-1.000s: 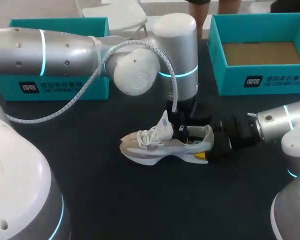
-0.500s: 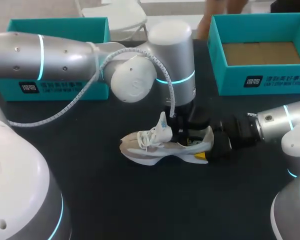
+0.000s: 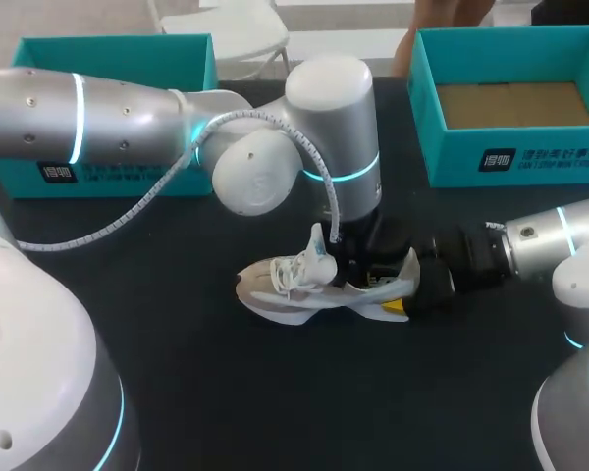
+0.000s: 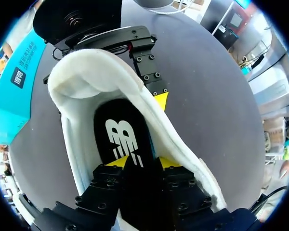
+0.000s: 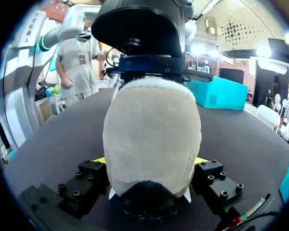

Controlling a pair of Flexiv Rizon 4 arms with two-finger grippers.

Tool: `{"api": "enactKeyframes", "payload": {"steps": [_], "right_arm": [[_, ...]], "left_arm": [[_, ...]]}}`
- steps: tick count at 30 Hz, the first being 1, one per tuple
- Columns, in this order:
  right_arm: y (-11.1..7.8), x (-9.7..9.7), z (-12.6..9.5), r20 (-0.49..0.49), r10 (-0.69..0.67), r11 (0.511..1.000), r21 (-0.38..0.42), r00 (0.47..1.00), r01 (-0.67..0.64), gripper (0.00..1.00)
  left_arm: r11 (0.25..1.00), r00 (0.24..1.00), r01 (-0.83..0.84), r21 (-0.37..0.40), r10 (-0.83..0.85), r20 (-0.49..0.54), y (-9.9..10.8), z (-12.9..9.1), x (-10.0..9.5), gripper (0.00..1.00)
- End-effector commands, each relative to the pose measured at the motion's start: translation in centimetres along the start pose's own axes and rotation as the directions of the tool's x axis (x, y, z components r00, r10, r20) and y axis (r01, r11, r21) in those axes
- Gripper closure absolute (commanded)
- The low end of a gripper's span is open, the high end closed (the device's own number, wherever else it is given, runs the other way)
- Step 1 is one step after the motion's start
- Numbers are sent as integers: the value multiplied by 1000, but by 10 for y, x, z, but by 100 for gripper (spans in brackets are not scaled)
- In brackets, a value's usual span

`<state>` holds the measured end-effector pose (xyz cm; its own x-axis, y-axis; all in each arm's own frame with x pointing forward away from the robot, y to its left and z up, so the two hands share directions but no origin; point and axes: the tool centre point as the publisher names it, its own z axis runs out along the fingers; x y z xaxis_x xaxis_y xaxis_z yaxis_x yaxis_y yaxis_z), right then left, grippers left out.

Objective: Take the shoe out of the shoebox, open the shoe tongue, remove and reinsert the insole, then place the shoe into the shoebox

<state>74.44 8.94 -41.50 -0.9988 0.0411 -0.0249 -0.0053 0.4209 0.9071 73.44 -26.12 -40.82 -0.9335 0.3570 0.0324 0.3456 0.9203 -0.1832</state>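
Note:
A pale grey and white shoe [image 3: 304, 289] lies on the dark table, toe to the left, its tongue [image 3: 319, 253] pulled up. My left gripper [image 3: 356, 263] reaches straight down into the shoe's mouth. In the left wrist view its yellow fingertips [image 4: 113, 164] stand apart on the black insole [image 4: 123, 137], which lies flat inside the white padded collar [image 4: 82, 91]. My right gripper [image 3: 415, 287] comes in from the right and is shut on the shoe's heel [image 5: 151, 134], one finger on each side. Its yellow-tipped finger [image 4: 159, 100] also shows beside the heel in the left wrist view.
An open teal shoebox [image 3: 427, 108] with a brown cardboard floor stands at the back right. A second teal box part [image 3: 108, 167] sits at the back left, behind my left arm. A coiled cable [image 3: 128, 211] hangs off that arm.
My left gripper's fingers have spread apart inside the shoe, and its wrist has shifted slightly left and down. The right gripper has kept still on the heel.

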Motion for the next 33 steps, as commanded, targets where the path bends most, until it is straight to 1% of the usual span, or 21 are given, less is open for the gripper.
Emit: {"api": "enactKeyframes", "payload": {"steps": [1, 2, 4, 7, 14, 15, 17, 22, 24, 27, 32, 33], "right_arm": [[-1, 0, 3, 0, 2, 1000, 2, 1000, -2, 100], [-1, 0, 3, 0, 2, 1000, 2, 1000, -2, 100], [-1, 0, 3, 0, 2, 1000, 2, 1000, -2, 100], [-1, 0, 3, 0, 2, 1000, 2, 1000, -2, 100], [-1, 0, 3, 0, 2, 1000, 2, 1000, -2, 100], [-1, 0, 3, 0, 2, 1000, 2, 1000, -2, 100], [-1, 0, 3, 0, 2, 1000, 2, 1000, -2, 100], [-1, 0, 3, 0, 2, 1000, 2, 1000, -2, 100], [-1, 0, 3, 0, 2, 1000, 2, 1000, -2, 100], [-1, 0, 3, 0, 2, 1000, 2, 1000, -2, 100], [-1, 0, 3, 0, 2, 1000, 2, 1000, -2, 100], [-1, 0, 3, 0, 2, 1000, 2, 1000, -2, 100]], "left_arm": [[1000, 1000, 6, -9, -5, 30, 2, 28, -2, 93], [1000, 999, 10, -12, -9, 33, 3, 28, -4, 100], [1000, 999, 12, -13, -11, 38, 4, 26, -5, 100], [1000, 999, 20, -7, -19, 46, 7, 16, -7, 100], [998, 998, 41, 40, -42, 42, 12, -20, -12, 100], [997, 998, 45, 60, -47, 41, 12, -28, -12, 100], [997, 998, 45, 65, -48, 35, 12, -37, -12, 100], [997, 999, 38, 62, -39, 9, 10, -54, -8, 100], [996, 999, 35, 80, -34, -13, 10, -61, -6, 100], [996, 999, 27, 86, -24, -41, 10, -68, -3, 100], [995, 998, 24, 101, -18, -58, 14, -80, 1, 100], [993, 998, 29, 117, -22, -59, 14, -83, 2, 100]]}}
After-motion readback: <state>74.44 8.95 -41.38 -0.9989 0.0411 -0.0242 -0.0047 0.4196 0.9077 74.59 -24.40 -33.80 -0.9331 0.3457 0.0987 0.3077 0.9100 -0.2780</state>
